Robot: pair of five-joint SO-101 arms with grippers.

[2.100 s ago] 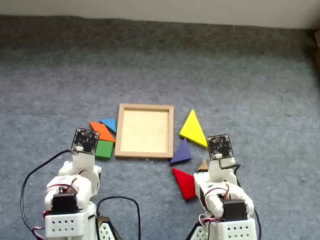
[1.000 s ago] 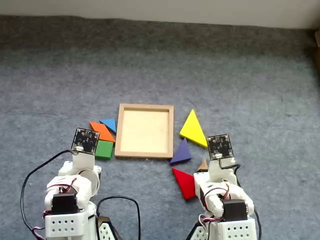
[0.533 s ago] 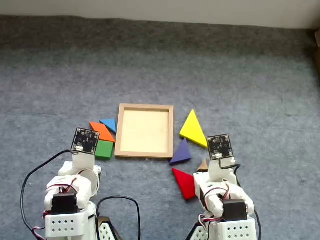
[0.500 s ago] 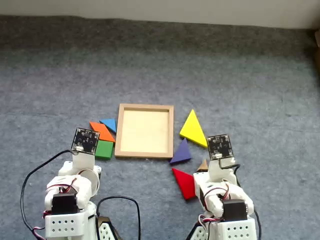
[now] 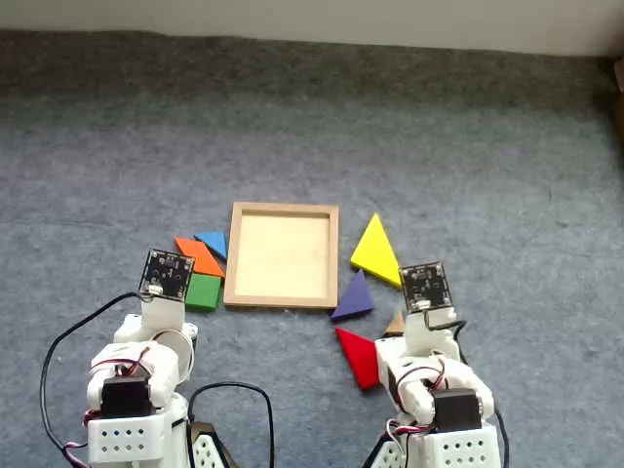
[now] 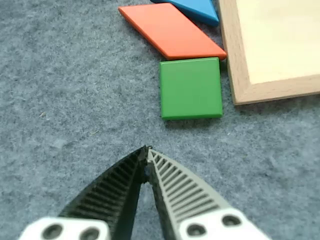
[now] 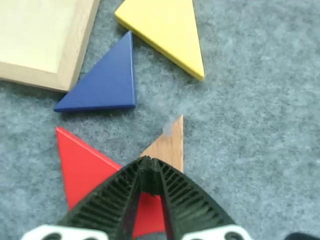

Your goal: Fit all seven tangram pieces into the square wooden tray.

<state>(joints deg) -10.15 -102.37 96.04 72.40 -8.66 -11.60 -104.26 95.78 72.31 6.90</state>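
the wooden tray (image 5: 283,208) lies flat in the middle of the desk (image 5: 468,146). it has no pieces in it yet. all seven lie around it. just left of the tray are the blue triangle (image 5: 213,242), the orange slanted piece (image 5: 199,256) and the green square (image 5: 203,291), close together. to its right are the yellow triangle (image 5: 376,251), the dark blue triangle (image 5: 355,296), the red triangle (image 5: 359,355) and the small wood-coloured triangle (image 7: 167,147).

the left jaws are closed tip to tip and hold nothing. they sit just on the near side of the green square. the right jaws are closed and empty too, above the near ends of the red and wood-coloured triangles.

i think the first pick is the step now. to do it well, the jaws should open wide before going down, so they don't push a piece away. the pieces look thin and flat, so grab low, across a narrow part. it may help to put the big yellow and red triangles in first, tight in a corner.
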